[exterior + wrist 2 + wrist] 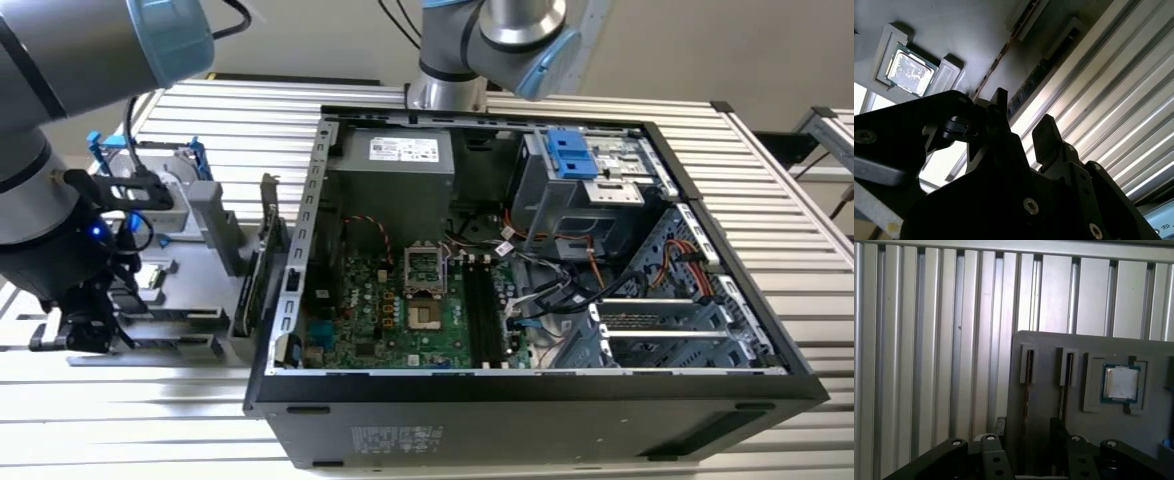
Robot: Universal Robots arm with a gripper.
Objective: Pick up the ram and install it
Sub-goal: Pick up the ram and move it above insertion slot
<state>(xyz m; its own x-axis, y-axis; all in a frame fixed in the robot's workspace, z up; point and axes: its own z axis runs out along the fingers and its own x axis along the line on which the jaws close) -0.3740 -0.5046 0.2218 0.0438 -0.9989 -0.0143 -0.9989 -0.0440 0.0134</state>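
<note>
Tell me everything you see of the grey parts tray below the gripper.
The grey parts tray is a flat slab, plastic-looking, lying on the ribbed aluminium table. Two narrow slots hold thin boards on edge; a square pocket holds a silver-topped processor chip. Black fingers of the gripper hover at one slot.

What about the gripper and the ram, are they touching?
Apart. The first wrist view shows bare tray between the ram and each finger of the gripper.

Your exterior view looks steeply down from high up, taking in the grey parts tray (214,225) and the open computer case (534,410) just beside it. Both wrist views hang close above that tray, looking past the gripper (1028,422), and share the tray's processor (906,74).
</note>
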